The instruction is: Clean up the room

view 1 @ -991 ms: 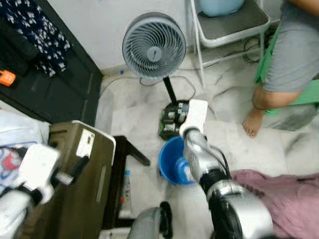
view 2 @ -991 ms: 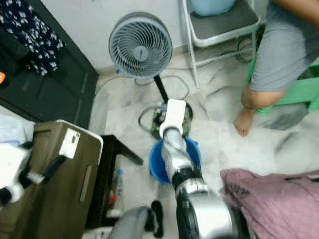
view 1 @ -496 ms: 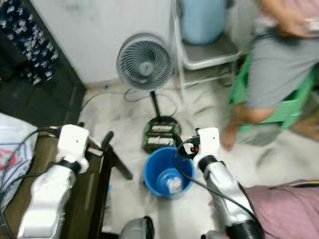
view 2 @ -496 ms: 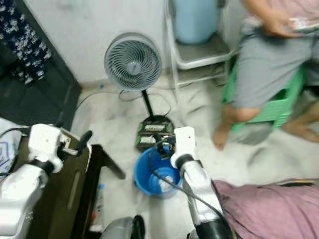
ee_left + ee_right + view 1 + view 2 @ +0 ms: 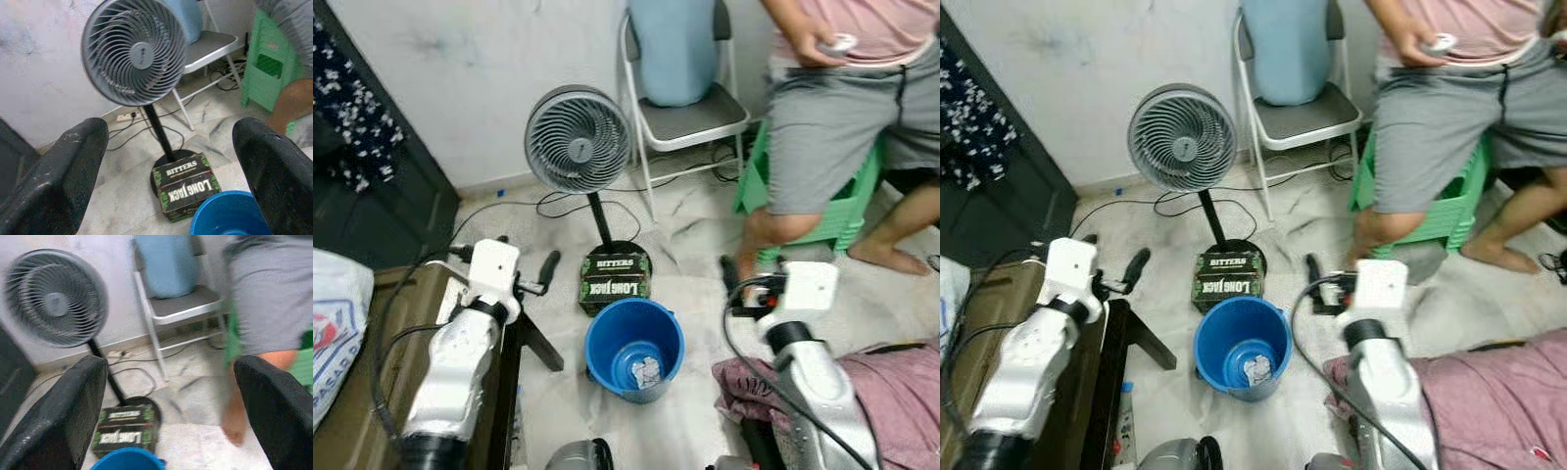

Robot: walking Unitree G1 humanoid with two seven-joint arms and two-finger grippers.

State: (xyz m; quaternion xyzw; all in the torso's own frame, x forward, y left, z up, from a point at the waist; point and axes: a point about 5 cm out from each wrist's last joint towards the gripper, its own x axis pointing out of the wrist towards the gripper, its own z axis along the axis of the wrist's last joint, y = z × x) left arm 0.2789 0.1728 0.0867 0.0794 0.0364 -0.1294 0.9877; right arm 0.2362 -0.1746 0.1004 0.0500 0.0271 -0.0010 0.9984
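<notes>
A blue bucket (image 5: 634, 348) stands on the pale marble floor (image 5: 690, 245) in the middle of the scene, between the two arms, with a crumpled scrap of white paper (image 5: 643, 370) lying at its bottom. Just beyond it, touching or nearly touching its far rim, a green and black box (image 5: 616, 279) lettered "BITTERS" and "LONG JACK" sits on the round base of a grey fan (image 5: 578, 139). Black cables trail over the floor behind the fan.

The left gripper (image 5: 171, 161) is raised to the left of the bucket, its fingers spread wide with nothing between them, pointed toward the fan and box. The right gripper (image 5: 171, 396) is raised to the right of the bucket, likewise spread wide and empty, pointed the same way.

Under the left arm stands a brown cabinet (image 5: 352, 411) with a dark table (image 5: 514, 352) beside it. A white bag (image 5: 335, 313) lies at the near left edge. At the near right a pink cloth (image 5: 891, 392) is heaped.

Farther off, a folding chair (image 5: 690, 113) carries a pale blue cushion (image 5: 674, 44) against the white wall. To its right a person (image 5: 842, 108) in grey shorts sits on a green stool (image 5: 832, 206), bare feet on the floor, holding a small white thing in one hand. A dark cupboard (image 5: 372, 186) stands at the far left.
</notes>
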